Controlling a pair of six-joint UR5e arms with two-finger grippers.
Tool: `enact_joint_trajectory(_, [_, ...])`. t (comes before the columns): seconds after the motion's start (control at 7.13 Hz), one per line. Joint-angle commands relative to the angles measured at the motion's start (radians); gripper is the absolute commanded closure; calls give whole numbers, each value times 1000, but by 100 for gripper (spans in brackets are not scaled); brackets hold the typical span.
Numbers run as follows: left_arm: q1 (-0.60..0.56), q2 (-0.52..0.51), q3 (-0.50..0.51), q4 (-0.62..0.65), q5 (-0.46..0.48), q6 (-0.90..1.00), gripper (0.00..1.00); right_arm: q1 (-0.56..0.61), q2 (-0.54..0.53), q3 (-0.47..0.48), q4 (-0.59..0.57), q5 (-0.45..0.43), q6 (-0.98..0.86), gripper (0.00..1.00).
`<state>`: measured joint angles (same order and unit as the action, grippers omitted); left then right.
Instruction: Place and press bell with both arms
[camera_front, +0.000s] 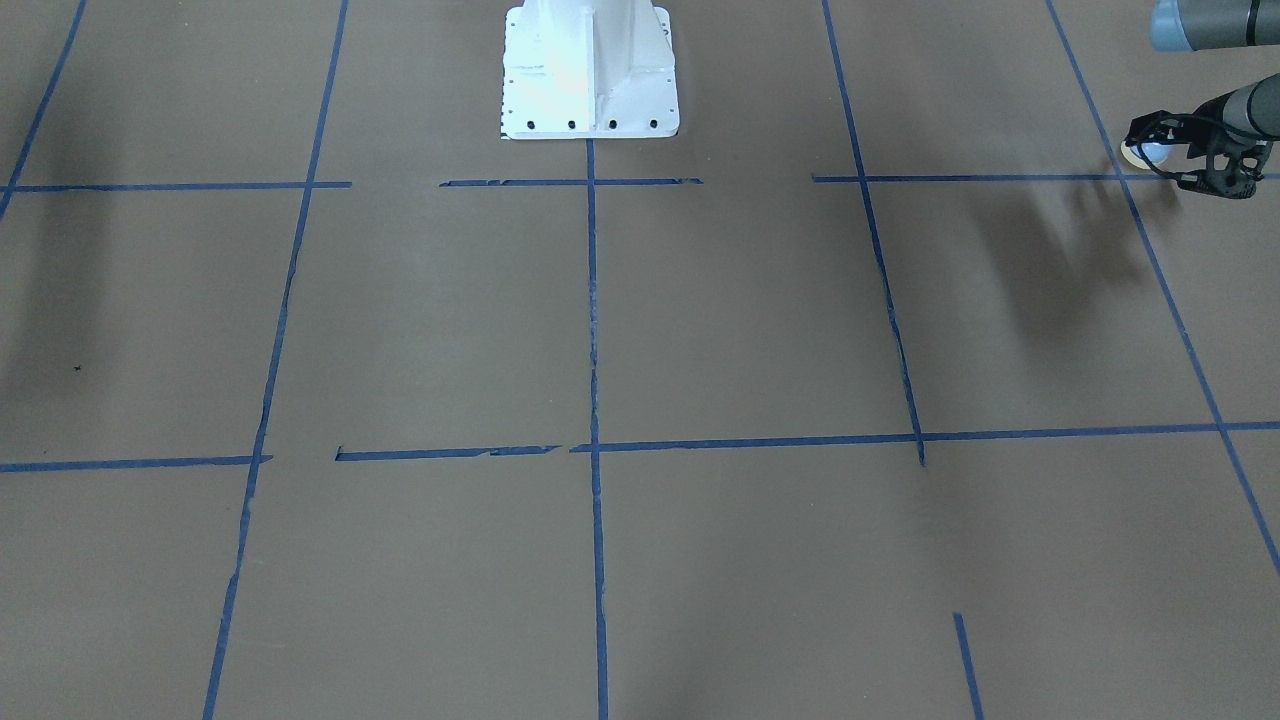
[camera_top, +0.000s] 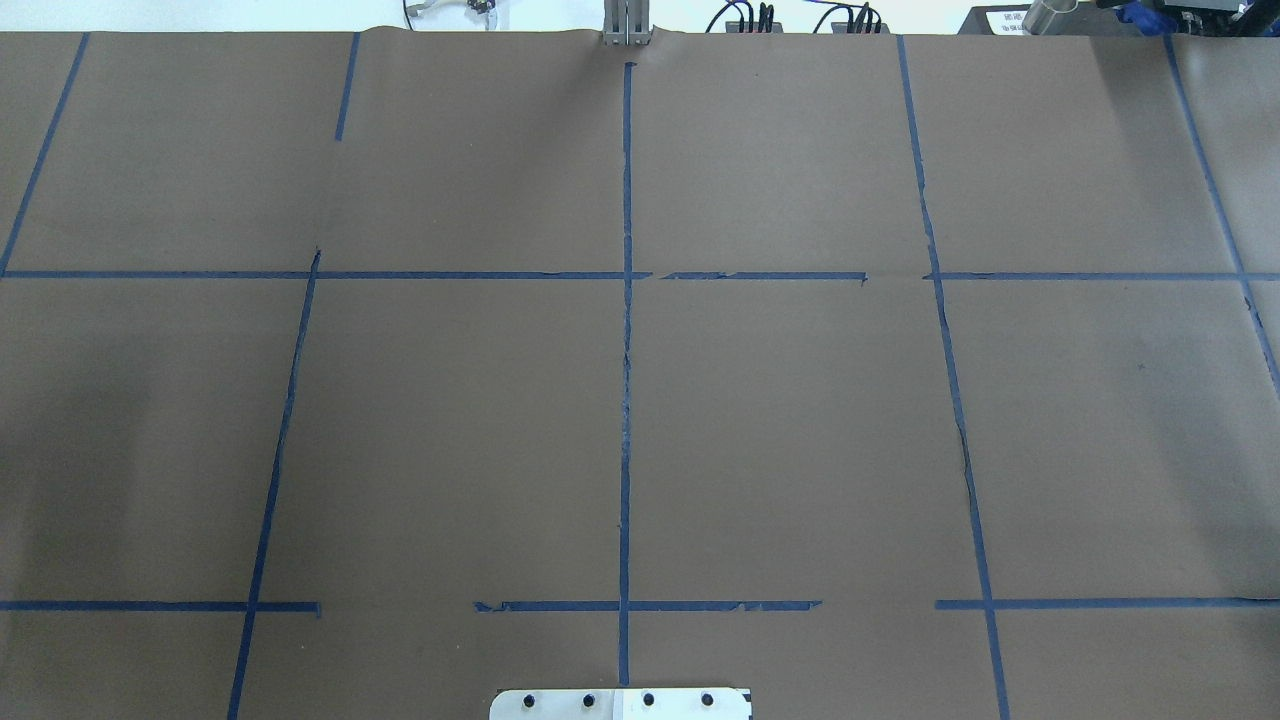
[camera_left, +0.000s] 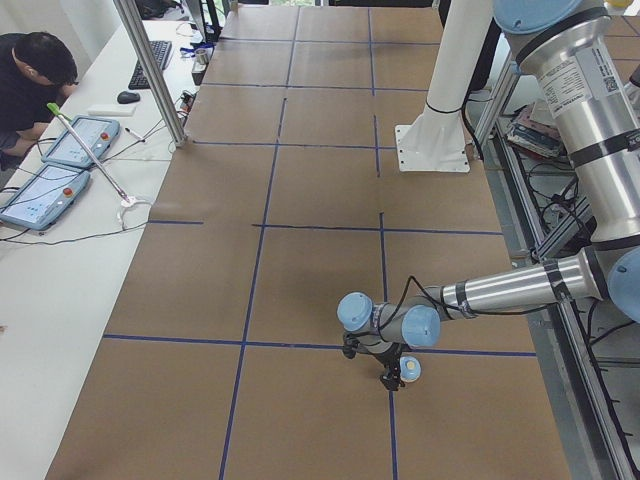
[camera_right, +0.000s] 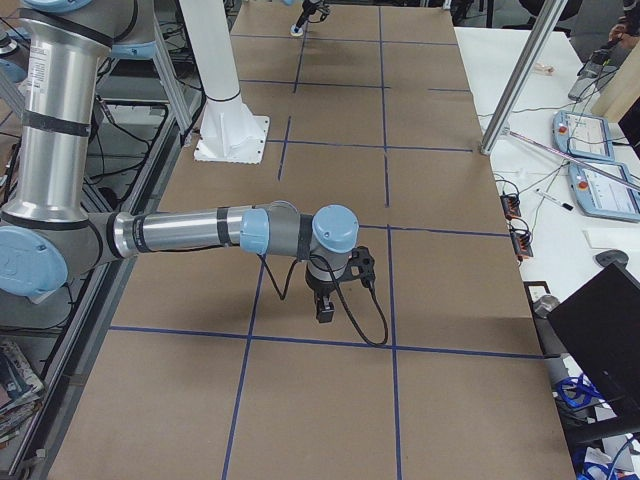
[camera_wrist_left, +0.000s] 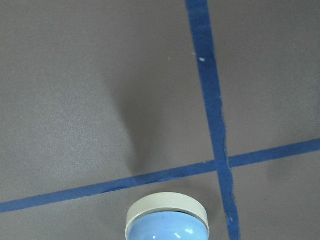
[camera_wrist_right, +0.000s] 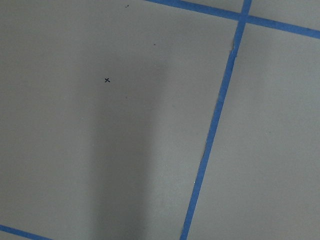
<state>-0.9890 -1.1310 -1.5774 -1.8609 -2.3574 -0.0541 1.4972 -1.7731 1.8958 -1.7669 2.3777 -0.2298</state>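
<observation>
The light-blue bell (camera_front: 1140, 154) with its cream base ring is on the table's near half on my left side, next to a crossing of blue tape lines. It also shows in the exterior left view (camera_left: 410, 369) and at the bottom edge of the left wrist view (camera_wrist_left: 167, 225). My left gripper (camera_front: 1170, 160) points down right at the bell (camera_left: 391, 377). Its fingers are too small and hidden to tell whether they grip it. My right gripper (camera_right: 325, 310) shows only in the exterior right view, pointing down well above the brown table, far from the bell. It is open.
The white bolted pedestal (camera_front: 590, 70) stands at the robot's edge in the middle (camera_top: 620, 703). Blue tape lines (camera_front: 593, 300) divide the brown table cover into squares. A side table with tablets and an operator (camera_left: 35, 75) lies beyond a metal post (camera_left: 150, 70).
</observation>
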Motion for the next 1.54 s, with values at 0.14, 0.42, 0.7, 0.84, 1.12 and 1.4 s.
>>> enact_joint_trajectory(0.14, [35, 0, 16, -15, -6, -6, 0, 0, -5, -1, 1, 0, -2, 0])
enact_joint_trajectory(0.42, [64, 0, 16, -18, -8, -25, 0, 0, -5, -1, 1, 0, -2, 0])
enact_joint_trajectory(0.7, [67, 0, 16, -78, -8, -56, 67, 0, -5, -1, 0, 0, -2, 0])
enact_joint_trajectory(0.84, [67, 0, 11, -116, -3, -59, 88, 0, -5, -1, 1, 0, -2, 0])
enact_joint_trajectory(1.12, [52, 19, -120, -118, 3, -67, 95, 0, -5, 0, 0, 0, -2, 0])
enact_joint_trajectory(1.4, [24, 4, -310, -113, 3, -309, 95, 0, -5, 0, 0, 0, 0, 0])
